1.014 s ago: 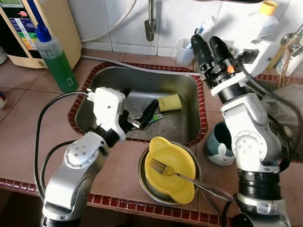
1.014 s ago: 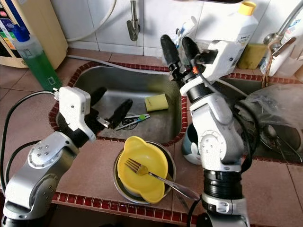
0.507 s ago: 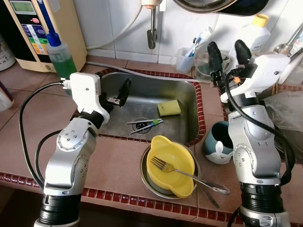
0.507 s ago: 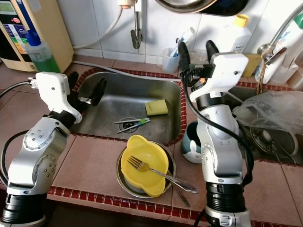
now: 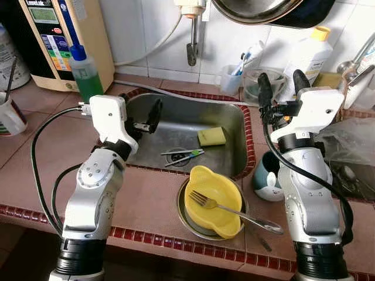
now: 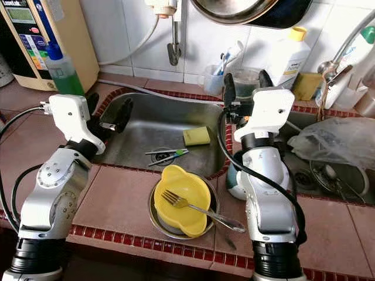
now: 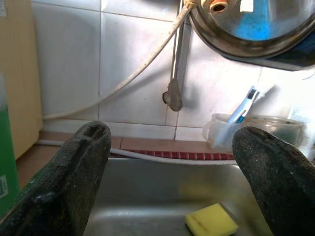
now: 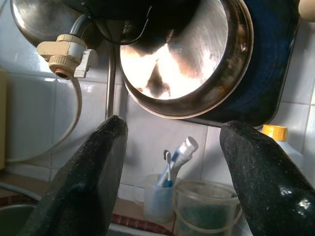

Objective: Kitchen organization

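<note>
Left gripper (image 5: 142, 119): pulled up out of the sink (image 5: 234, 123) compared with a second back, now hanging at the basin's left rim, middle left of the frame, fingers spread wide, gripping nothing.

Right gripper (image 5: 279, 88): raised at upper right, above the back edge of the counter, fingers parted and empty, pointing up toward the pan (image 8: 187, 54) hanging on the wall.

Whole view: tilting up and back over the last second, so more wall and tap (image 5: 191, 50) showing; camera shift, not stuff moving.

Sponge (image 5: 211, 136): lying in the sink, centre of the frame, same spot as before, not touched.

Utensils by the drain (image 5: 183, 155): lying in the basin bottom, left alone.

Yellow bowl (image 5: 213, 201): sitting in a metal bowl (image 5: 183, 209) on the counter, lower centre, fork (image 5: 231, 212) resting across it.

Mug (image 5: 266, 178): just right of the sink, beside the right arm.

Meaning for the job: looking like backing off and resetting rather than grabbing; nothing picked up yet, plenty left to sort.
</note>
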### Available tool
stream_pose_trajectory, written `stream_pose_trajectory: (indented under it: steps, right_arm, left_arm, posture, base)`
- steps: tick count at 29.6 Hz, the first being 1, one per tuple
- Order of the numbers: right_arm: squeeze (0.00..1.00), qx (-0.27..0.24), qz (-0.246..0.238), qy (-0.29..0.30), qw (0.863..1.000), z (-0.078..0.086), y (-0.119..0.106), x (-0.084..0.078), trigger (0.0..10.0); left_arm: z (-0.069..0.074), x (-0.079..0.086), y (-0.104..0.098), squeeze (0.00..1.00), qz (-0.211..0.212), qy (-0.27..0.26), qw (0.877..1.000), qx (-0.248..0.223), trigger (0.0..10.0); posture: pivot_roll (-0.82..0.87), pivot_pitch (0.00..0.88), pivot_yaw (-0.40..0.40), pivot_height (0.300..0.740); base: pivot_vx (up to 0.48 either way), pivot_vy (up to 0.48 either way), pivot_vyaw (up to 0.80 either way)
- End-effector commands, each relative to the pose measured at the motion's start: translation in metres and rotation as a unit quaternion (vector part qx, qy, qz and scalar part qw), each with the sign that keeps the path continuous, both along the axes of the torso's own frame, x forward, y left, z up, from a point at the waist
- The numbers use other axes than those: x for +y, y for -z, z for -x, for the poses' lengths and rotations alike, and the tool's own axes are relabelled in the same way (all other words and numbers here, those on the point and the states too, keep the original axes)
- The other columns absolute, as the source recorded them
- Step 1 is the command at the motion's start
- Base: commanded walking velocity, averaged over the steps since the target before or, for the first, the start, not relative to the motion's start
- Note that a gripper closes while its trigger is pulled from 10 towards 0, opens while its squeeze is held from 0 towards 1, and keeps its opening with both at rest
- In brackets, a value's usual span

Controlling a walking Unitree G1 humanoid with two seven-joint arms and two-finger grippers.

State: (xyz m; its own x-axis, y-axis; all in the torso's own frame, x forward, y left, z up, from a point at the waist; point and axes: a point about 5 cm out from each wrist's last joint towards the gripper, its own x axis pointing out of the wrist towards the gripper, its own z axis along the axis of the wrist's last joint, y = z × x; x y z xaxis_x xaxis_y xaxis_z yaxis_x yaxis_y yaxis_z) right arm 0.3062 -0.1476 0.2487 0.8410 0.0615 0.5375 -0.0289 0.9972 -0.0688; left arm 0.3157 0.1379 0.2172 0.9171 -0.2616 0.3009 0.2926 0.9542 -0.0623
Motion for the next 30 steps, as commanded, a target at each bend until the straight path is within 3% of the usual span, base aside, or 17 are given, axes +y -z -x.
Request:
stream_pose_trajectory:
  steps: [1,10,21,30]
  right_arm:
    - [0.00,-0.013,0.004,0.005,1.000,0.005,-0.004,-0.001,10.0]
    - [0.00,-0.006,0.014,0.007,1.000,0.006,-0.001,-0.002,10.0]
    - [0.00,0.021,0.017,-0.002,1.000,0.025,0.021,-0.004,10.0]
    - [0.00,0.042,0.017,0.000,0.999,0.030,0.034,-0.006,10.0]
  left_arm:
    - [0.001,-0.001,0.000,0.00,0.002,0.008,1.000,-0.004,10.0]
    - [0.005,-0.002,0.003,0.00,-0.011,0.016,1.000,-0.003,10.0]
    - [0.032,0.002,0.019,0.00,0.005,0.000,1.000,-0.014,10.0]
    - [0.038,-0.001,0.032,0.00,-0.011,-0.012,1.000,0.005,10.0]
  posture:
    - [-0.01,0.064,0.010,0.740]
    - [-0.01,0.073,0.005,0.740]
    - [-0.02,0.131,0.003,0.740]
    - [-0.01,0.140,0.006,0.740]
  base:
    - [0.000,0.000,0.00]
    - [0.000,0.000,0.00]
    - [0.000,0.000,0.00]
    - [0.000,0.000,0.00]
